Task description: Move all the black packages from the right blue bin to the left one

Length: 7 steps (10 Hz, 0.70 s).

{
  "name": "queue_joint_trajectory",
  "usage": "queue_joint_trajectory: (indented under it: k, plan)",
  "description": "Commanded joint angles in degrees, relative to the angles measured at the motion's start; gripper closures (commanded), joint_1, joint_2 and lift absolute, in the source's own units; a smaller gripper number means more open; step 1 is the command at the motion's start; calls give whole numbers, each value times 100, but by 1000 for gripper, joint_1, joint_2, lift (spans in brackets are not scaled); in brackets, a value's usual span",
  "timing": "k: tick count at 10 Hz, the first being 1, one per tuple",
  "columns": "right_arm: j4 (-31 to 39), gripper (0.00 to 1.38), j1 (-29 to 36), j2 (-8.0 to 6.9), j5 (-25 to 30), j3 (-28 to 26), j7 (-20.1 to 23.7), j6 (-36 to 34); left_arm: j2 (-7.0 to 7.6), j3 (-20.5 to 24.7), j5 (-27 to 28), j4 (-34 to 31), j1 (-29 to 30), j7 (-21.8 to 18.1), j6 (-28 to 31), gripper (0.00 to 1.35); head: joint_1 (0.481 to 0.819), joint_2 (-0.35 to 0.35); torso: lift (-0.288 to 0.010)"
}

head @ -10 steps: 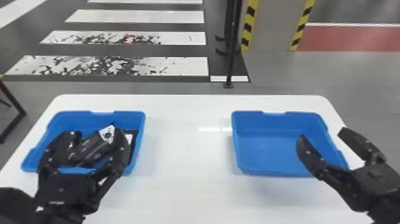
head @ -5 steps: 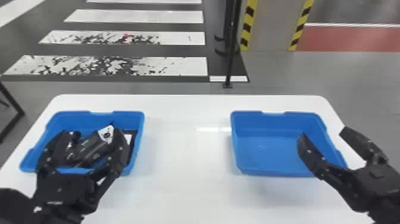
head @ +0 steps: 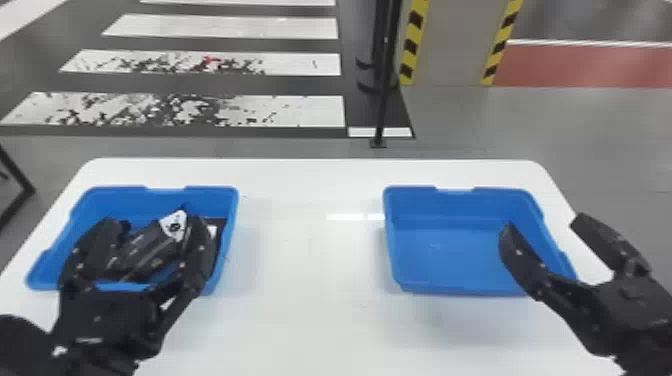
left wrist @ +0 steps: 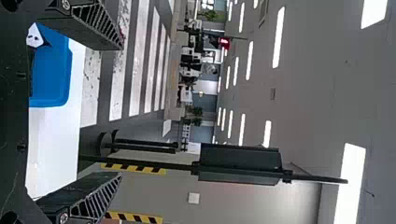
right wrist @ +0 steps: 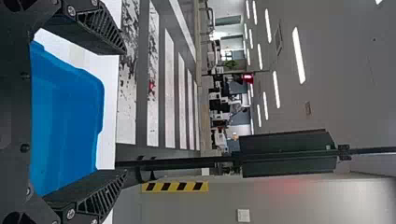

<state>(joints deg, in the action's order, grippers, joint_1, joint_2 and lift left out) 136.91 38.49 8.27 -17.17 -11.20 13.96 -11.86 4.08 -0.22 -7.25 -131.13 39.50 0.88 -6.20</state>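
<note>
1. Far left, we see a black frame [head: 20, 187] on the floor, past the worktop's slanting left edge.
2. The left bin [head: 210, 200] sits near that edge, on the white worktop [head: 310, 280].
3. Our left gripper [head: 155, 225] comes in from the near side across the bin's near rim. Its fingers are released and spread wide; in the head view the packages show between them, but we cannot tell whether they touch.
4. The black packages [head: 150, 250] lie in the left bin: one tilts and bears a white label [head: 173, 223], and a dark flat one [head: 220, 227] rests along the right wall, partly behind a finger.
5. Between the bins we have a broad run of bare worktop, reaching from the far edge to the near side.
6. Beyond the far edge, off the worktop, a black pole [head: 382, 100] stands on the floor, with a striped column [head: 442, 45] behind it to the right.
7. The right bin [head: 450, 250] shows its blue bottom and low walls.
8. Our right gripper [head: 545, 225] has its fingers parted with nothing between them, one in front of the bin's right side, the other out past it, by the worktop's right edge.
</note>
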Motion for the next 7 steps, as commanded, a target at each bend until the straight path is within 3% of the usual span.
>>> queue_joint_trajectory:
  k: [1, 7]
  plan:
    - [-1, 122, 4, -1, -8, 0, 1, 33, 5, -12, -6, 14, -13, 0, 1, 75, 695, -26, -140]
    - [13, 122, 46, -9, -54, 0, -87, 103, 14, -35, -75, 14, -27, -9, 43, 85, 695, -34, -140]
